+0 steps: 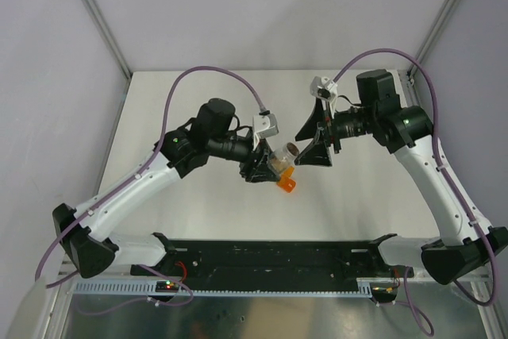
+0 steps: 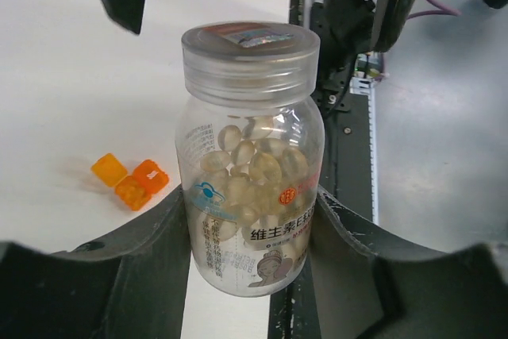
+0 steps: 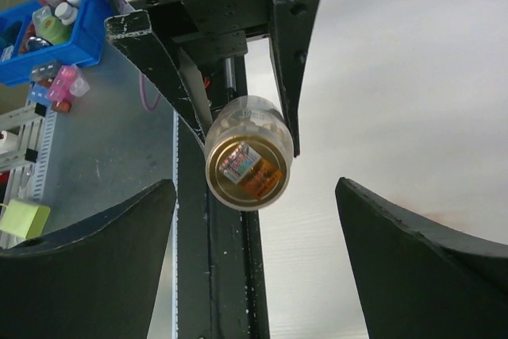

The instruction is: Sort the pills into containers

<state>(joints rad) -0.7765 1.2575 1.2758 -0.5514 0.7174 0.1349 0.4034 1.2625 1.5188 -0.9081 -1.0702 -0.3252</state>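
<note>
My left gripper is shut on a clear plastic vial with a clear ribbed cap and a tan top. Many pale tan pills fill the vial. In the top view the left gripper holds the vial above the table, cap toward my right gripper. The right gripper is open wide, facing the cap without touching it. The orange three-cell box lies on the table below the vial; it also shows in the top view.
A black rail runs along the near table edge between the arm bases. Grey walls close in the white table at the back and sides. A blue bin of small bottles stands off the table.
</note>
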